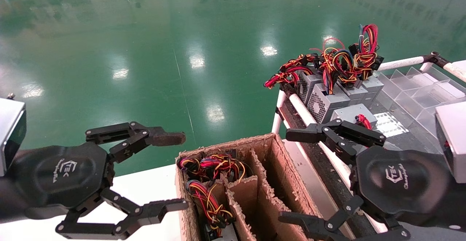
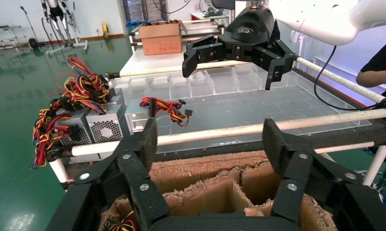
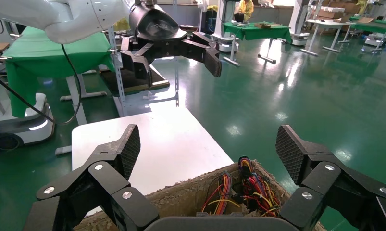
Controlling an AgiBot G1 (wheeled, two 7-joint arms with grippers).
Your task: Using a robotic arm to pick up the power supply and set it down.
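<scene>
Hovering with jaws spread wide and nothing held, the right gripper [image 1: 295, 177] is seen between the cardboard box [image 1: 267, 182] and the rack where the grey power supplies [image 1: 326, 101] are lined up, wires on top, while the left gripper [image 1: 178, 172], likewise released, is held beside the box.

Glossy green floor [image 1: 164, 33] with lamp glare, green-draped tables [image 3: 258, 30] beyond
</scene>
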